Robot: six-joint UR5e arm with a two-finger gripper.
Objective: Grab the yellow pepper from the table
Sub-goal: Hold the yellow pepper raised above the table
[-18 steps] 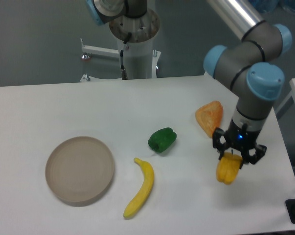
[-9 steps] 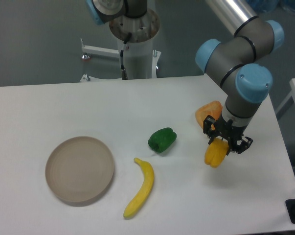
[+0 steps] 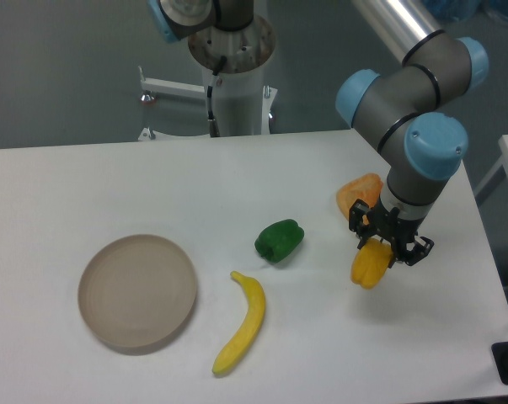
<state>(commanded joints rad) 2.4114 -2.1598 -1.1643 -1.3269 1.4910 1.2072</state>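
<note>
The yellow pepper hangs well above the white table at the right side, its top clamped between the black fingers of my gripper, which is shut on it. The arm's grey and blue wrist rises directly above the pepper and hides its stem. A faint shadow lies on the tabletop below and to the right of the pepper.
An orange wedge-shaped piece lies just behind the gripper. A green pepper sits left of it, a yellow banana lies nearer the front, and a round beige plate is at the left. The table's right edge is near the arm.
The gripper has carried the yellow pepper back and to the left, from near the front right toward the orange piece. Over the last half second it has barely moved.
</note>
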